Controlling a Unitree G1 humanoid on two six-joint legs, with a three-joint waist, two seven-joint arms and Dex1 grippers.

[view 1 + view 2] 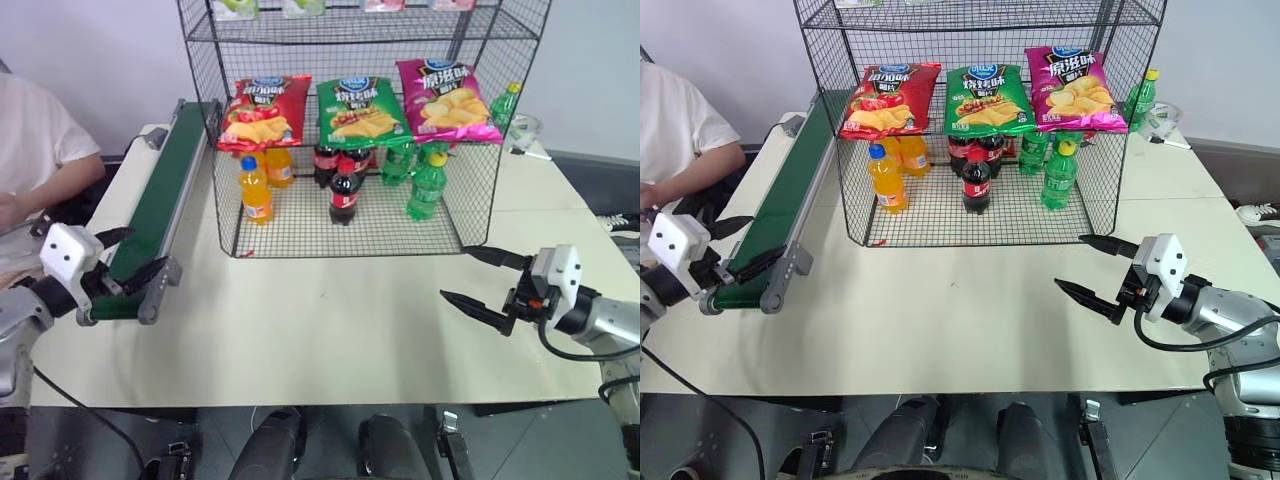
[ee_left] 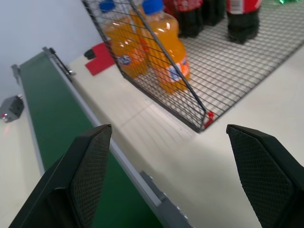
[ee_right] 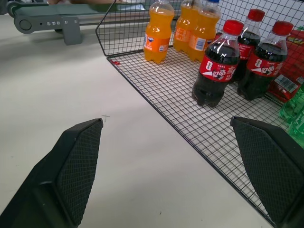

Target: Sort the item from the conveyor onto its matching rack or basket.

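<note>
The rack (image 1: 360, 130) is cut off by the top edge, so the goods on its upper shelf show as slivers too thin to identify. Behind its right side a green bottle (image 1: 506, 105) is partly masked by the mesh. Left of the rack, a person's arm (image 1: 50, 170) runs out of frame. The print on the red chip bag (image 1: 264, 112) inside the rack is too small to read.

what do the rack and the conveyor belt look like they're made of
Rack: thin black wire welded into a grid, likely coated metal, since the bottles show through it. Conveyor: a matte dark-green belt, probably rubber or PVC, running in a grey frame that looks like metal.
</note>
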